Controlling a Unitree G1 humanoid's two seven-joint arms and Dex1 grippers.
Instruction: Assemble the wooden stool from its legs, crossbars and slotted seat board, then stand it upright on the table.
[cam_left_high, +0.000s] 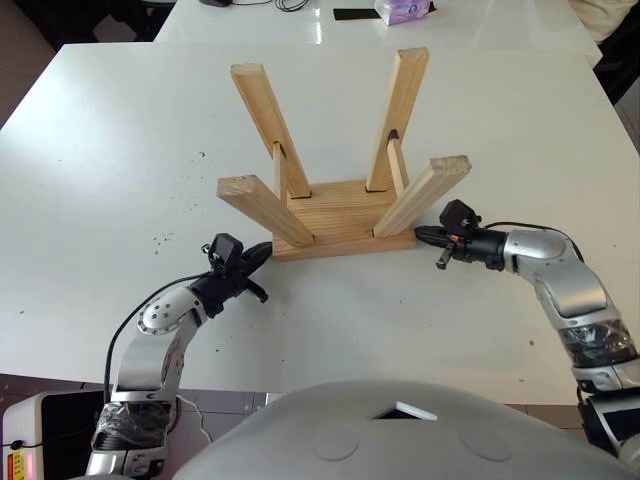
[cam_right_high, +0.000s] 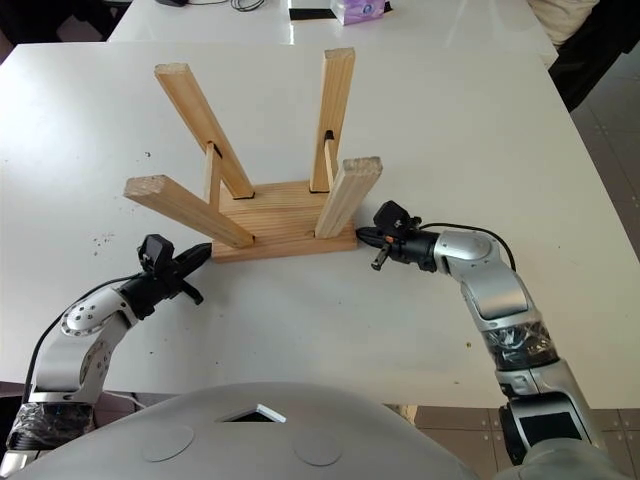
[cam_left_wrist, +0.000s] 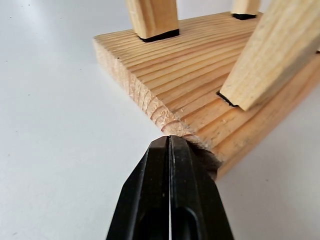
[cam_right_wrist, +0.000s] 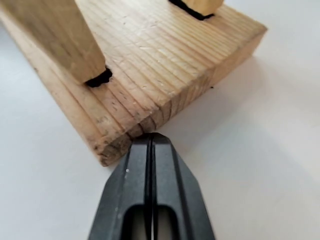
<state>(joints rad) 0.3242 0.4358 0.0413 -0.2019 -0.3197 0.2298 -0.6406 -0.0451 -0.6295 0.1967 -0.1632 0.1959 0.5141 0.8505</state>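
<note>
**Operator:** End effector status?
**Unit:** My left end effector (cam_left_wrist: 169, 141) and right end effector (cam_right_wrist: 150, 136) are fully closed and hold nothing. Their tips sit at opposite near corners of the seat board (cam_left_high: 335, 215).
**Operator:** Stool (cam_right_high: 285, 215) position?
**Unit:** Inverted on the table (cam_left_high: 120, 150), 4 legs (cam_left_high: 262, 108) up.

Beyond my left hand (cam_left_wrist: 169, 141), seat board (cam_left_wrist: 190, 75) runs out past view edge; legs (cam_left_wrist: 152, 17) cut off just above sockets. Past my right hand (cam_right_wrist: 150, 139), same: legs cut off. Board underside hidden against bench (cam_left_high: 120, 150). Beyond both hands, crossbars (cam_left_high: 399, 168) partly hidden behind legs. Left of my left hand, dark specks (cam_left_high: 160, 238) too small to identify.
</note>
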